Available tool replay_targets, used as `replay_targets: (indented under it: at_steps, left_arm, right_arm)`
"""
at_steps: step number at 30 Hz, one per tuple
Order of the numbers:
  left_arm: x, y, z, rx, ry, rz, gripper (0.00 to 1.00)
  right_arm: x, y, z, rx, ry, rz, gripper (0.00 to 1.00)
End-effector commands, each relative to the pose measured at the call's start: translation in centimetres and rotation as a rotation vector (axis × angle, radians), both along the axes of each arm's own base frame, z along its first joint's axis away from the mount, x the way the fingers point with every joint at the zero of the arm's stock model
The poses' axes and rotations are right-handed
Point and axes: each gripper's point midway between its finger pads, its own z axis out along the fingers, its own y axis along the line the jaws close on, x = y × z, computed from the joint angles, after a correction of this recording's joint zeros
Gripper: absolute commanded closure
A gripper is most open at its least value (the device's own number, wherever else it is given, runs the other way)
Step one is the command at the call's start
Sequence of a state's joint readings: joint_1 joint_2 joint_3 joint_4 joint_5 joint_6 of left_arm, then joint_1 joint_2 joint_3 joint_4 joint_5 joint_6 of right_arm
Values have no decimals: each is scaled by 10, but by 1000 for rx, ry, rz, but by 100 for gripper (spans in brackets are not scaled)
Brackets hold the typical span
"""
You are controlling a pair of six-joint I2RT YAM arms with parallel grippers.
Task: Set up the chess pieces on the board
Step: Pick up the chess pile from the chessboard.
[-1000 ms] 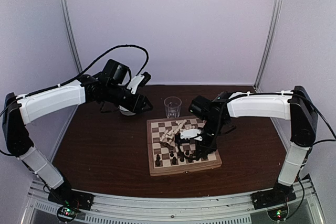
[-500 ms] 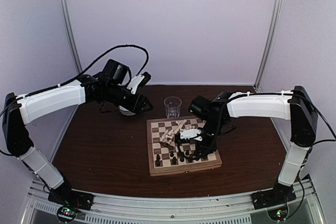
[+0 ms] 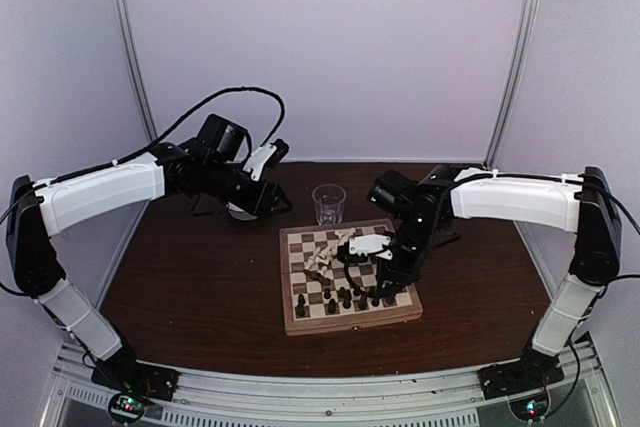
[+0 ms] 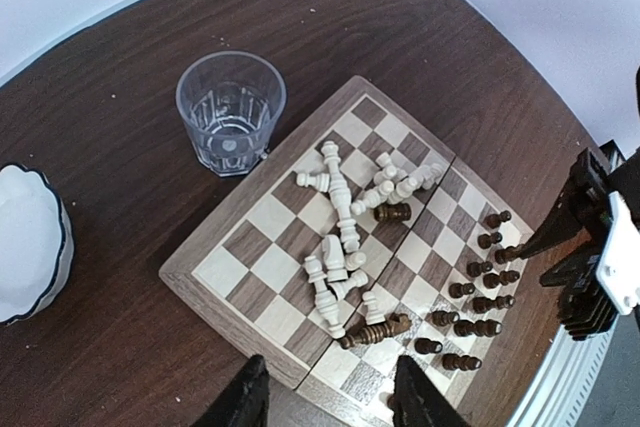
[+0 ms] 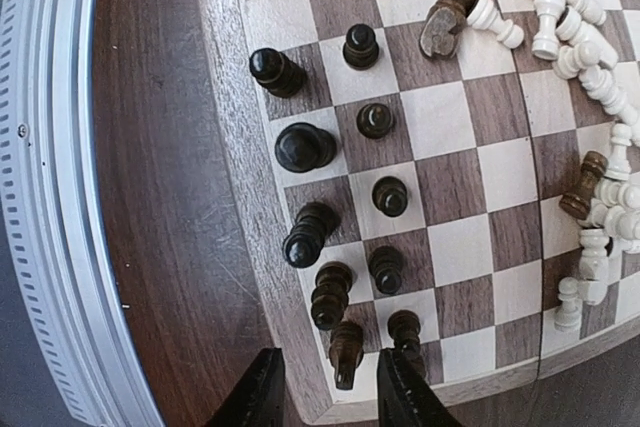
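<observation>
Dark brown tabletop (image 3: 200,287) carries light-wood checkered board (image 3: 350,326), centre. Dark turned pieces (image 5: 300,147) upright along near edge, apparently set. Cream pieces (image 4: 340,197) heaped mid-board, unsorted. Right gripper (image 5: 330,372) over corner dark piece, jaws parted, gripping nothing. Left gripper (image 4: 325,392) well back, jaws apart, empty, likely leaving room.

A clear glass tumbler (image 4: 231,112) is standing upright in the upper left of the left wrist view, and a white dish (image 4: 28,242) with a dark wavy rim is peeking in at the left edge, well apart from it. Both are sitting on the dark brown tabletop (image 3: 200,277). In the top view, pale lilac walls (image 3: 330,47) are filling the upper half, and a ribbed metal rail (image 3: 330,387) is running along the bottom edge.
</observation>
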State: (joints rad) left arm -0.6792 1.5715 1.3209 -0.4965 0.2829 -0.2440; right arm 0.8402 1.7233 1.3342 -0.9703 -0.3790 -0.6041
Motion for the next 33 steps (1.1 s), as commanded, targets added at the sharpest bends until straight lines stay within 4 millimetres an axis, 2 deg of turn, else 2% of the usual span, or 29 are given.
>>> replay_targets:
  at_steps: [1, 4, 6, 12, 21, 24, 33]
  left_arm:
    - [2, -11, 5, -34, 14, -60, 57]
    - [-10, -27, -2, -62, 76, -151, 58]
    - [-20, -40, -12, -43, 84, -194, 59]
    - [-64, -92, -38, 84, 112, -363, 62]
    - [-119, -139, -72, 267, 127, -540, 66]
    - [-126, -144, -80, 327, 114, -554, 67]
    - [-125, -151, -96, 433, 67, -563, 65]
  right_arm:
    - [4, -12, 25, 21, -69, -17, 66]
    - [9, -24, 34, 56, -83, -55, 65]
    - [21, -39, 43, 105, -87, -124, 64]
    - [50, -76, 73, 332, -99, -343, 59]
    - [71, -111, 85, 373, -185, -467, 58]
    - [69, -112, 87, 390, -191, -466, 59]
    - [70, -114, 88, 386, -205, -463, 58]
